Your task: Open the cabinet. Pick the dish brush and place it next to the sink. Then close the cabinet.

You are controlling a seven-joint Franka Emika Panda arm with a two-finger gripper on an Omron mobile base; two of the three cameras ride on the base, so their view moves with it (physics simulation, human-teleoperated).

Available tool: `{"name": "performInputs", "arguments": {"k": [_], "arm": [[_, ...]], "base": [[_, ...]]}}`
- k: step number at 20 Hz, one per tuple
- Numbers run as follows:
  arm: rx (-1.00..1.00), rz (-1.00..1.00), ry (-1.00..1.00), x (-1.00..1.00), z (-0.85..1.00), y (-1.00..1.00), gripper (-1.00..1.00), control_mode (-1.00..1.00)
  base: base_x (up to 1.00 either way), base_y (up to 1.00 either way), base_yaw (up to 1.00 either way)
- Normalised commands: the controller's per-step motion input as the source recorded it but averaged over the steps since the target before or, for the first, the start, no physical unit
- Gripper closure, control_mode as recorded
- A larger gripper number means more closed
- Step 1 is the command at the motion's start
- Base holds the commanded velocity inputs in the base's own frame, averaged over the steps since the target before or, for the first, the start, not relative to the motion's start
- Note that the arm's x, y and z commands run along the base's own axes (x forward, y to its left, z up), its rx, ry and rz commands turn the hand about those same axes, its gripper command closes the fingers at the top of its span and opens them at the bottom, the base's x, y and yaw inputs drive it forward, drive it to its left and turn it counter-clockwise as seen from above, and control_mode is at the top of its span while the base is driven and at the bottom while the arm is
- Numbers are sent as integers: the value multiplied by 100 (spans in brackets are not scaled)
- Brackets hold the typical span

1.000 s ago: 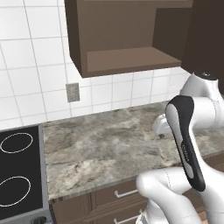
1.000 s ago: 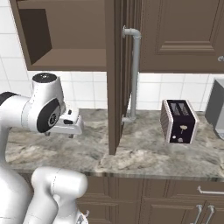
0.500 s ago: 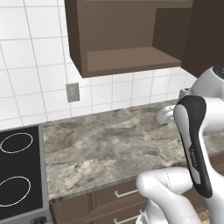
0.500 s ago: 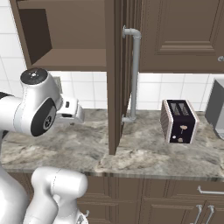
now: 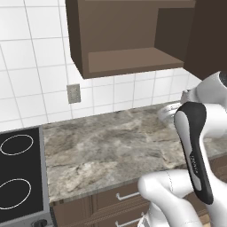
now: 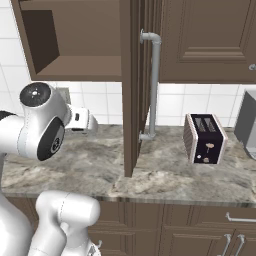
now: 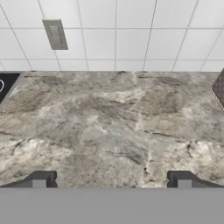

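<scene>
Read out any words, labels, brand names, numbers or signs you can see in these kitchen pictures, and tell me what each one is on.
Robot arm: small pale lettering on the dark strip, too blurred to read.
Toaster: small pale marks on its dark front, too small to tell whether they are text.
Cabinet, counter, wall outlet and stove: no text at all.

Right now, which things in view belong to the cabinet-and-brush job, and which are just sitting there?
Job:
- cabinet, door open
- its bar handle
- gripper, open, holding nothing

Bystanders:
- toaster
- stovetop
- wall outlet
- lower drawers
</scene>
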Motion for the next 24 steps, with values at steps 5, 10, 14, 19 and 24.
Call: {"name": "performInputs", "arguments": {"k": [5,10,14,19,24], "arm": [[0,-6,2,-9,32,0,-100,-100],[-1,-6,-3,-22,13,0,-100,-100],[0,-6,-18,-38,10,0,-100,-100],[0,-7,-36,-43,0,0,-100,-100],[1,-6,-44,-21,11,0,-100,-100]], "base": [[0,0,0],[0,0,0],[0,0,0],[0,0,0],[0,0,0]]}}
